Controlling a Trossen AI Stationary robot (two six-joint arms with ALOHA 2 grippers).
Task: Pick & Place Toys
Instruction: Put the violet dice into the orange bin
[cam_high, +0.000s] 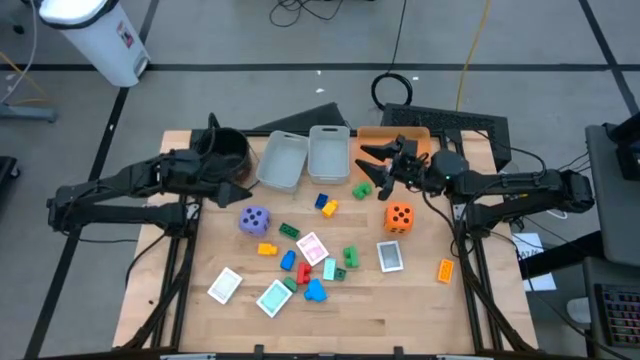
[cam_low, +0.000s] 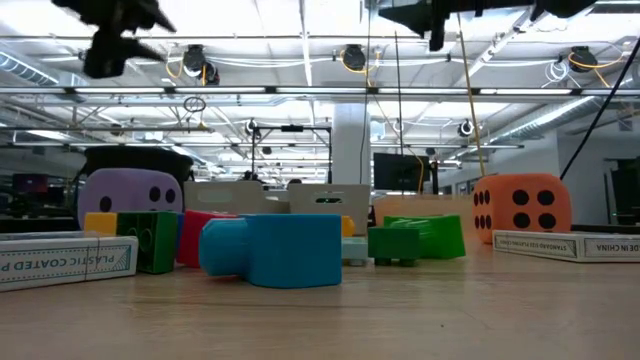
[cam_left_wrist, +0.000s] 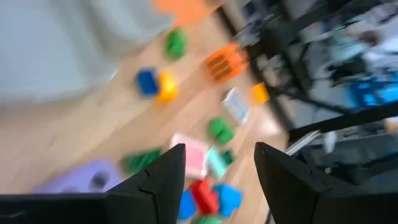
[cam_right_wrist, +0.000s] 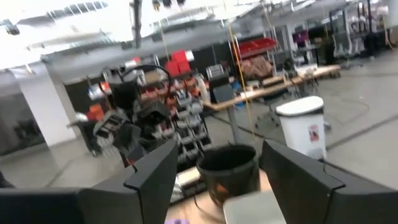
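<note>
Wooden table (cam_high: 400, 300), toys scattered mid-sort.
Both grippers gape empty: left gripper (cam_high: 243, 187) beside bins (cam_high: 305, 160), right gripper (cam_high: 375, 165) over orange tray (cam_high: 420, 135).

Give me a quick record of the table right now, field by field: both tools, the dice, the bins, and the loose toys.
left tool: open, empty, raised near the black pot
right tool: open, empty, over the table's far side by the orange tray
purple die: on the table, left of centre
orange die: on the table, right of centre
clear bins: two, side by side at the far edge
loose toys: small blocks and playing cards scattered mid-table, outside the bins
</note>
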